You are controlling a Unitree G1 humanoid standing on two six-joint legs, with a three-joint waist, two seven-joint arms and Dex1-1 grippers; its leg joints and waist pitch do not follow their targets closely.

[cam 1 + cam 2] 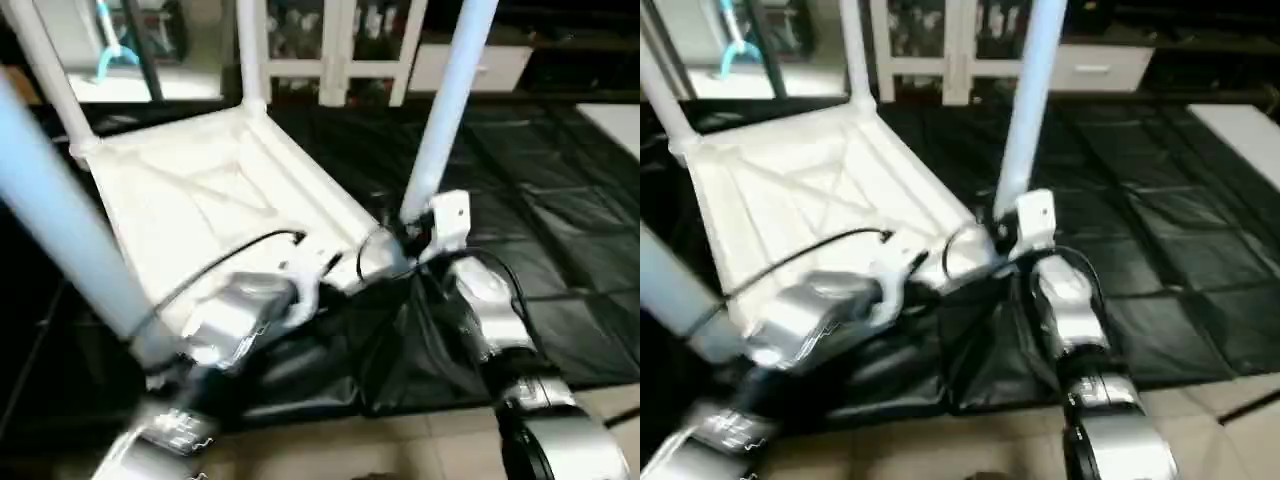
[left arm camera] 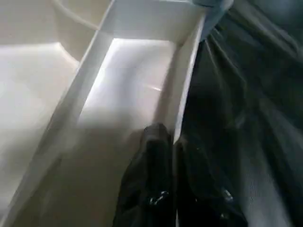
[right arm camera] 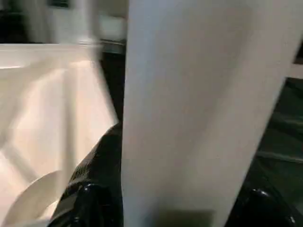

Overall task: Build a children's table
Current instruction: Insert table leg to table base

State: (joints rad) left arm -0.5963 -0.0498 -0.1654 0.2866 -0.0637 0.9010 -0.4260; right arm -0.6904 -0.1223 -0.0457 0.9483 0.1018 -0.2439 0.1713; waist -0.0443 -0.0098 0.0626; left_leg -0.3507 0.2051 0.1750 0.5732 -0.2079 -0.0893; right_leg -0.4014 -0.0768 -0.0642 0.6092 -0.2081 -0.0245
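Floor covering: black plastic sheeting (image 1: 520,200) spreads under the work, with pale floor tiles (image 1: 400,445) at the near edge.
Cabinet: a white glass-door cabinet (image 1: 330,40) stands at the far side.
Table top: the white square top (image 1: 210,200) lies upside down on the sheeting, ribbed underside up, one corner toward the robot.
Legs: four white legs stand up from the corner sockets, namely the near-left leg (image 1: 60,220), the far-left leg (image 1: 45,70), the far leg (image 1: 250,50) and the near-right leg (image 1: 445,110).
Left hand: the left hand (image 2: 175,189) sits at the top's near rim (image 2: 187,94), between the two near legs; one black finger lies inside the rim wall, the other outside, pinched together on it.
Right hand: the right hand (image 3: 165,208) is at the base of the near-right leg, just above its corner socket; its two black fingers (image 3: 90,189) sit on either side of the tube, clamped against it.
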